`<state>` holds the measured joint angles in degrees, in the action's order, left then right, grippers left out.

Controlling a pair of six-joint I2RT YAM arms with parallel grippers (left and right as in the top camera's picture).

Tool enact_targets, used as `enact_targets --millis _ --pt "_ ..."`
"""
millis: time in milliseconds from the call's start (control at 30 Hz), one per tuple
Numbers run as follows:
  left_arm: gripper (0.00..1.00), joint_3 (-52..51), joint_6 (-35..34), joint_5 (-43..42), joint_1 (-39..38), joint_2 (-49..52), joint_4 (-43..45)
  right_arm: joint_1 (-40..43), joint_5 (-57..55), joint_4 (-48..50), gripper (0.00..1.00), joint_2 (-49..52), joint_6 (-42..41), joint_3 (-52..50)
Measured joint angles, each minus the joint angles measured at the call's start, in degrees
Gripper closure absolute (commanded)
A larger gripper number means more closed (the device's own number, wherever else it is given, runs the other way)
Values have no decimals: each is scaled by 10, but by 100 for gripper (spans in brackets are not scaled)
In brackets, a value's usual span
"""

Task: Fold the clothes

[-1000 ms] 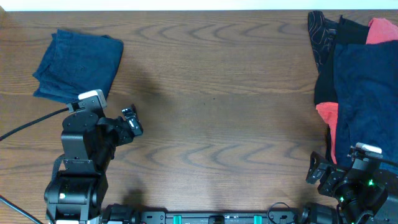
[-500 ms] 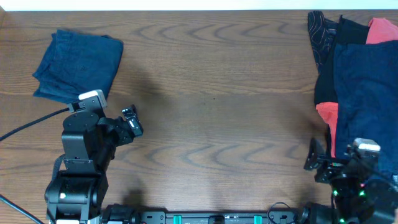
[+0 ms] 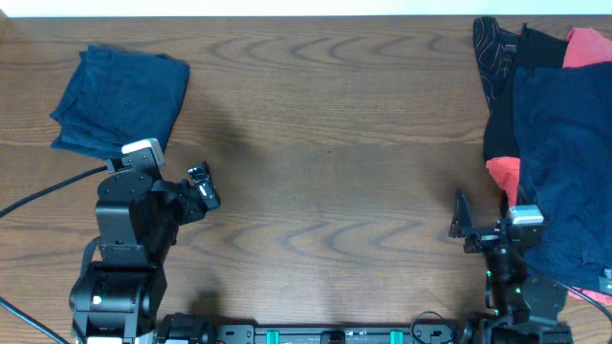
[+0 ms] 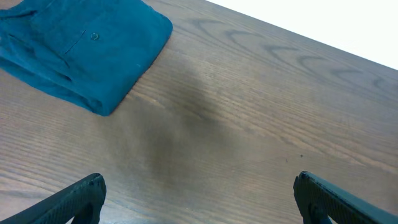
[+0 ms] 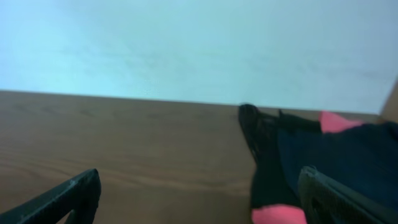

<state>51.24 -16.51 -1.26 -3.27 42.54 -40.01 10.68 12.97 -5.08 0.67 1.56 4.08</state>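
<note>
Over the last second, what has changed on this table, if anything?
The right claw swung forward and a little to the left. It now sits beside the left edge of the pile of clothes, open and holding nothing. The left claw, the folded blue garment and the pile stayed as they were.

Open tabletop (image 3: 325, 191) between folded shorts (image 3: 120, 100) far left and heaped clothes (image 3: 559, 162) right, seemingly past the edge.
</note>
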Motion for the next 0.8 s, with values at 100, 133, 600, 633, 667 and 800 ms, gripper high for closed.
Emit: enact_targets --millis 100,133,600,633,667,800 --pt "2 0 0 0 0 0 0 0 -24 8 1 0 7 -32" --pt "2 0 0 0 0 0 -1 0 -31 12 1 2 8 -33" --pt "2 0 0 0 0 0 0 0 -113 9 1 0 16 -35" --pt "2 0 0 0 0 0 0 0 -114 9 1 0 13 -35" --pt "2 0 0 0 0 0 0 0 -115 9 1 0 8 -35" --pt "2 0 0 0 0 0 0 0 -117 9 1 0 -9 -35"
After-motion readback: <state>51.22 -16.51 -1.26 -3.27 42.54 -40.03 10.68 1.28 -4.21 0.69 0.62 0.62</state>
